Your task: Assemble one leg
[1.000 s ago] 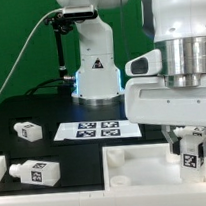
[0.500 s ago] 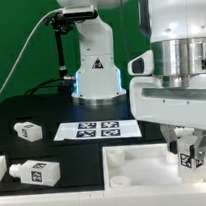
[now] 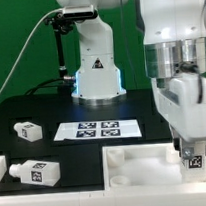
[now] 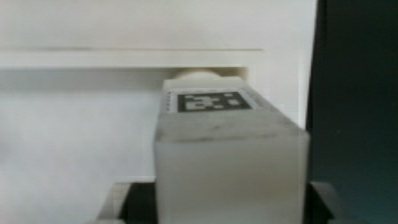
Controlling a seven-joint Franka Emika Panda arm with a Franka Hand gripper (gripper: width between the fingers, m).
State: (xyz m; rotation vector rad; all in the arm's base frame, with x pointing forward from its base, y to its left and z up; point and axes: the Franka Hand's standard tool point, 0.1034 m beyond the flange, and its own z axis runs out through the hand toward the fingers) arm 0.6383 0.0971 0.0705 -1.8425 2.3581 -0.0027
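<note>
Over the white tabletop piece [image 3: 136,161], the gripper [image 3: 192,152] clamps a stubby white leg [image 4: 228,140], its black-and-white square tag [image 4: 210,101] facing the wrist camera.

There are no words or numbers to read. The robot base [image 3: 95,74] has a small black triangle sign on it. Black-and-white square tags sit on the marker board [image 3: 97,130], on two loose legs [image 3: 29,130] [image 3: 36,173], and on the leg [image 4: 217,128] in the gripper [image 3: 192,156].
</note>
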